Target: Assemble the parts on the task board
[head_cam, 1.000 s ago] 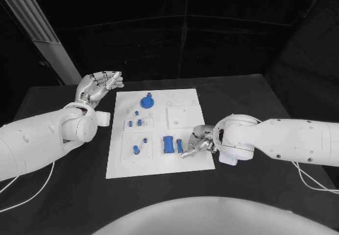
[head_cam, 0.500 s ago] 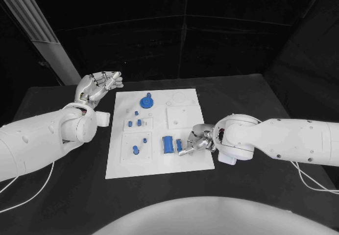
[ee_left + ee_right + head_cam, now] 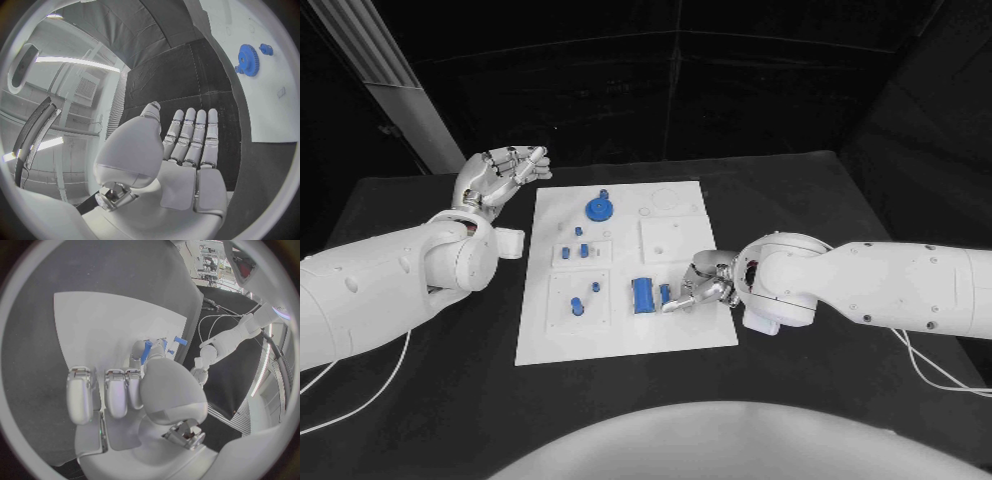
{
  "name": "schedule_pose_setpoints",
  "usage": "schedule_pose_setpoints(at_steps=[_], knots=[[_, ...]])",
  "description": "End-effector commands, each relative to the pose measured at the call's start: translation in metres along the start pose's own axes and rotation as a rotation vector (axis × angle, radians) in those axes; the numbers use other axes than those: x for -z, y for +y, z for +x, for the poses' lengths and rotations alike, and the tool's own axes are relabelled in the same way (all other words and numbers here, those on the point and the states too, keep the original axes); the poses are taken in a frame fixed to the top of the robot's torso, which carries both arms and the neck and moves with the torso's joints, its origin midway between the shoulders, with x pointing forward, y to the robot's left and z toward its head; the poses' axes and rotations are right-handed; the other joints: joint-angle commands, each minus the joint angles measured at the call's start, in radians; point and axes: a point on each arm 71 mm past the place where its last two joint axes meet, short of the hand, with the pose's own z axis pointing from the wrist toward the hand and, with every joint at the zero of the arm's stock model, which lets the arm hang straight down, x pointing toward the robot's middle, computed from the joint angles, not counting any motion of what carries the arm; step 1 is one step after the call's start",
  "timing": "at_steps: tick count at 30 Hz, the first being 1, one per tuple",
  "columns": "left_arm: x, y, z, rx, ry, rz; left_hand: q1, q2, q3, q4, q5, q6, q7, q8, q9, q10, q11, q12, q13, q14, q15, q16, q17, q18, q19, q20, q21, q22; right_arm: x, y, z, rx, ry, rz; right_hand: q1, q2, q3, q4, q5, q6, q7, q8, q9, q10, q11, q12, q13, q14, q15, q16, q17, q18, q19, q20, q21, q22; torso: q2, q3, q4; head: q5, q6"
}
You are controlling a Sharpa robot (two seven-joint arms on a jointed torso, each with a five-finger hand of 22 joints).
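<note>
The white task board [image 3: 625, 335] lies in the middle of the black table. My right hand [image 3: 707, 284] reaches over the board's right edge, and in the right wrist view the hand [image 3: 144, 385] pinches a narrow blue part [image 3: 147, 351] between thumb and a finger. This part [image 3: 665, 295] stands just right of a larger blue block [image 3: 643, 293]. A blue gear [image 3: 599, 208] sits at the board's far end. My left hand [image 3: 499, 172] hovers off the board's far left corner and holds nothing, its fingers [image 3: 190, 135] straight.
Several small blue pieces [image 3: 584, 250] stand in raised white plates on the board's left half. The left wrist view shows the gear [image 3: 248, 60] and a small blue peg [image 3: 265, 49] beside it. Bare black table surrounds the board.
My right hand has shifted slightly toward the board's centre, and its fingertips have closed in on the narrow blue part. The left hand has not moved.
</note>
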Motion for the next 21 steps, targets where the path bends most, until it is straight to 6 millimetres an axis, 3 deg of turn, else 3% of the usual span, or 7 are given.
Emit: schedule_pose_setpoints(at_steps=[1,9,21], knots=[[-0.0001,-0.0085,0.0011,0.008,0.01,0.111,0.0,0.013,-0.005,0.001,0.005,-0.003,0.044,0.005,-0.001,-0.009,-0.001,0.003,-0.001,-0.007,0.0,0.005,-0.001,0.001,-0.001,0.0,-0.005,-0.001,-0.0001,0.0011,-0.0011,-0.005,-0.013,-0.007,0.019,0.021,0.009,-0.003,-0.005,0.008,-0.001,-0.004,0.002,0.104,-0.009,-0.007,0.26,0.102,-0.008,0.002,0.263,-0.007,0.102,-0.007,0.003,0.263,0.0,0.0004,0.0003,0.0,0.0],[-0.0001,-0.0085,0.001,0.008,0.01,0.111,0.0,0.013,-0.005,0.001,0.005,-0.003,0.044,0.005,-0.001,-0.009,-0.001,0.003,-0.001,-0.007,0.0,0.005,-0.001,0.001,-0.001,0.0,-0.005,-0.001,-0.0008,0.0018,-0.0008,-0.004,-0.011,-0.004,0.077,0.052,0.03,-0.02,-0.003,0.009,-0.003,-0.011,0.008,0.104,-0.01,-0.007,0.26,0.102,-0.009,0.002,0.263,-0.007,0.102,-0.008,0.003,0.263,0.0,0.0002,0.0001,0.0,0.0],[0.0,-0.0084,0.0014,0.009,0.011,0.111,0.0,0.013,-0.006,0.001,0.005,-0.004,0.044,0.006,-0.001,-0.01,-0.001,0.003,-0.001,-0.008,0.0,0.005,-0.002,0.001,-0.001,0.0,-0.005,-0.001,-0.0017,0.0017,-0.0007,-0.003,-0.01,0.005,0.101,0.065,0.04,-0.027,-0.001,0.01,-0.002,-0.016,0.011,0.104,-0.01,-0.007,0.26,0.102,-0.008,0.002,0.263,-0.007,0.102,-0.008,0.003,0.263,0.0,0.0,0.0007,-0.001,0.0]])
